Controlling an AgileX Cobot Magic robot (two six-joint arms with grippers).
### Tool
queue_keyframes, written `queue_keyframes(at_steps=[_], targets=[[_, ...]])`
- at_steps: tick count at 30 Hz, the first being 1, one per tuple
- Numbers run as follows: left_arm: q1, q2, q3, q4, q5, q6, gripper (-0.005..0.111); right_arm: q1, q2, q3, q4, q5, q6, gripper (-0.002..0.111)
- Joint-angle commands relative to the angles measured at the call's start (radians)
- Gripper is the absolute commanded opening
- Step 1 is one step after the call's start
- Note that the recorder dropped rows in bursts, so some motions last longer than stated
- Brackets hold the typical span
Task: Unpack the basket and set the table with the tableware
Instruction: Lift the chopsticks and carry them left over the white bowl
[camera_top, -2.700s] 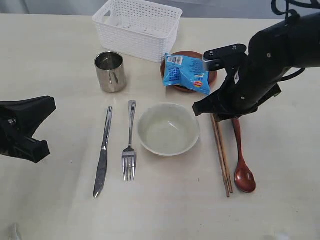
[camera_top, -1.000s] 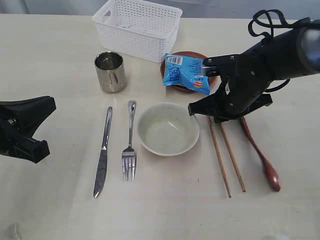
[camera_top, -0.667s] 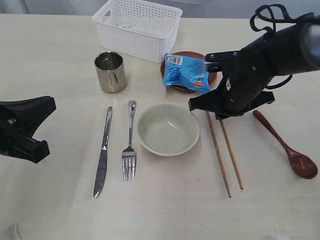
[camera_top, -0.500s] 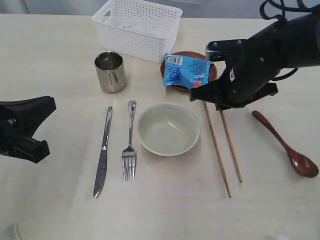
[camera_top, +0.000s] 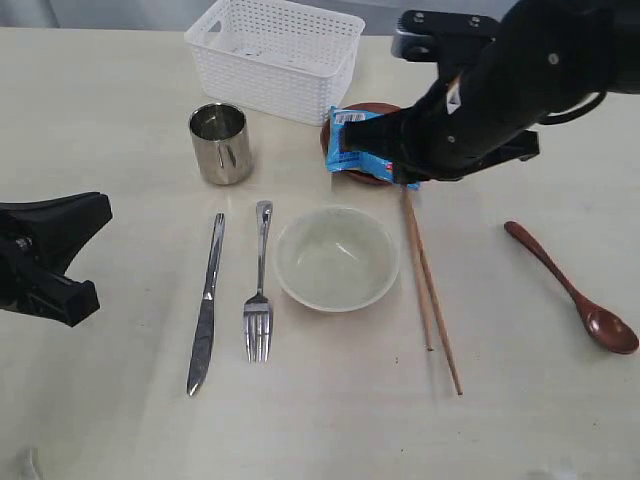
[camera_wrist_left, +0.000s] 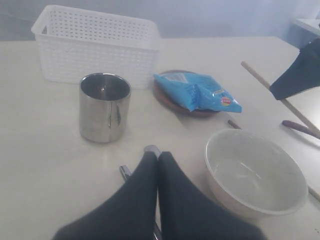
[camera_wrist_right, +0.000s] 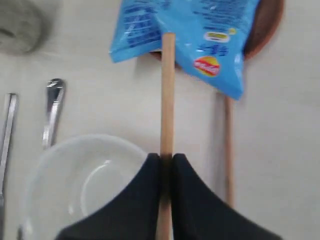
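Note:
My right gripper (camera_wrist_right: 167, 159) is shut on one brown chopstick (camera_wrist_right: 168, 95), which sticks out over the blue snack packet (camera_wrist_right: 185, 35). The second chopstick (camera_wrist_right: 228, 150) lies on the table (camera_top: 120, 420) beside the cream bowl (camera_top: 337, 258). In the exterior view both chopsticks (camera_top: 427, 285) run down the bowl's right side. The wooden spoon (camera_top: 570, 290) lies angled far right. Knife (camera_top: 206, 305) and fork (camera_top: 260, 290) lie left of the bowl, the steel mug (camera_top: 220, 143) behind them. The packet (camera_top: 355, 145) covers the brown plate (camera_top: 375, 107). The white basket (camera_top: 275, 55) stands at the back. My left gripper (camera_wrist_left: 158, 156) is shut, holding nothing.
The right arm (camera_top: 490, 95) hangs over the plate's right side. The left arm (camera_top: 45, 255) sits at the table's left edge, over the fork's handle end (camera_wrist_left: 151, 148) in its wrist view.
The right arm has moved toward the back and risen, taking a chopstick with it. The chopsticks shifted toward the bowl. The spoon went from beside the chopsticks out to the right.

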Motion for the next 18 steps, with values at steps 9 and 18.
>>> queue_keyframes(at_steps=[9,18], targets=[[-0.002,-0.005,0.007,0.007,-0.003,-0.003,0.000,0.151,0.169,-0.195,0.072,0.010,0.149,0.000],[-0.002,-0.005,0.007,0.007,-0.001,0.000,0.000,0.151,0.248,-0.193,0.064,0.039,0.187,0.000]])
